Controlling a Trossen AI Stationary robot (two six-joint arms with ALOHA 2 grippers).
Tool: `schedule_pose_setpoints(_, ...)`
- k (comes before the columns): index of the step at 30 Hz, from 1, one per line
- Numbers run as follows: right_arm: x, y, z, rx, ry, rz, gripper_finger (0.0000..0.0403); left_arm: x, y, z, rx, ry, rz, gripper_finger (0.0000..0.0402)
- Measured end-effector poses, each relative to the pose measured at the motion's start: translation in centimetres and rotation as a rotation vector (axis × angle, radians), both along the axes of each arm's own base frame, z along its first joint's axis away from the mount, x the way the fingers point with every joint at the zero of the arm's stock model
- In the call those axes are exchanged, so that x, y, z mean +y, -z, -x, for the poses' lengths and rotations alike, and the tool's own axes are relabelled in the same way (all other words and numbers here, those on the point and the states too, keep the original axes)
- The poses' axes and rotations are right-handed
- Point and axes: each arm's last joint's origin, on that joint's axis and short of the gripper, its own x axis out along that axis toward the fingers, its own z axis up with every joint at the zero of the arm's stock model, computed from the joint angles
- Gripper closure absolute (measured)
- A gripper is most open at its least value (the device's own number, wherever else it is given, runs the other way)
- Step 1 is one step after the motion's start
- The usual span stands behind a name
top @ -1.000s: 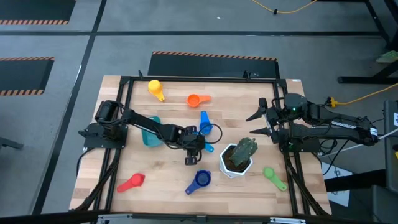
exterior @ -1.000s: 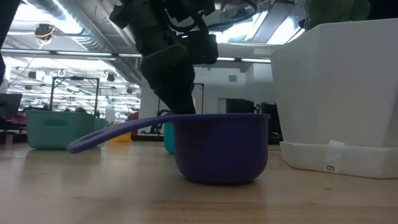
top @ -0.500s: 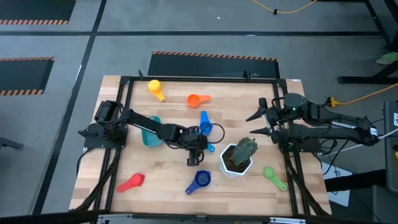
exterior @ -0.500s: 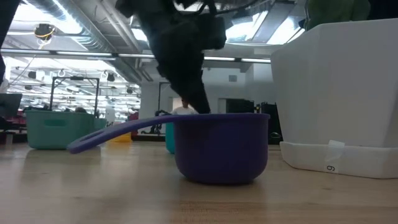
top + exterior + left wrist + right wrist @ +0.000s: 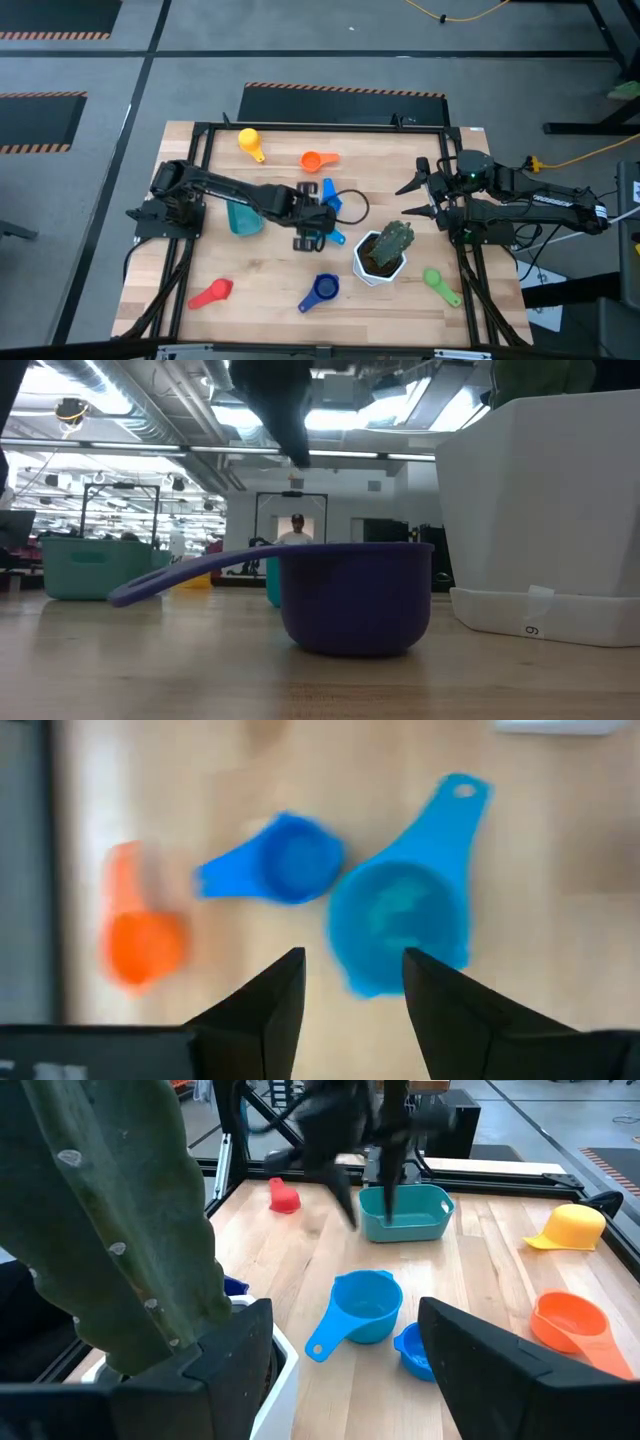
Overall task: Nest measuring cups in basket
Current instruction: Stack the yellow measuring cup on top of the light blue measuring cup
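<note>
The teal basket (image 5: 243,216) sits on the wooden table (image 5: 260,275) and serves as the reference point. As far as the overhead view shows, no cup lies inside it, so the nesting appears not yet begun. Seven cups lie loose. Beyond the basket, toward the far edge, are the yellow cup (image 5: 249,142) and the orange cup (image 5: 316,160). Beside the basket, toward the white plant pot (image 5: 380,262), the small blue cup (image 5: 285,872) and the light blue cup (image 5: 400,925) lie nearly touching. On the near side are the red cup (image 5: 212,293) and the dark blue cup (image 5: 322,289); the green cup (image 5: 438,283) lies well past the pot.

The left gripper (image 5: 352,988) hangs above the two blue cups, its fingers apart and holding nothing; it seems lined up on the light blue cup. The right gripper (image 5: 345,1370) waits far from the basket, beyond the pot, with fingers spread wide and empty.

All seven cups remain to be gathered and stacked in the basket.
</note>
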Motion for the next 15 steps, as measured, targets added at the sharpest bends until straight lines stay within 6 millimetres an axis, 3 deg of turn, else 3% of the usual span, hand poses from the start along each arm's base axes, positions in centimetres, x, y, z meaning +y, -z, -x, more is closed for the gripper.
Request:
schedule_pose_setpoints(9,0.0,0.0,0.0,0.0,0.0,0.001,0.0147,5.3,-5.0,5.6,0.03,-0.217,-0.131,0.024)
schedule_pose_setpoints(15,0.0,0.0,0.0,0.0,0.0,0.001,0.0147,10.3,-4.1,9.2,0.053,-0.395,-0.128,0.024)
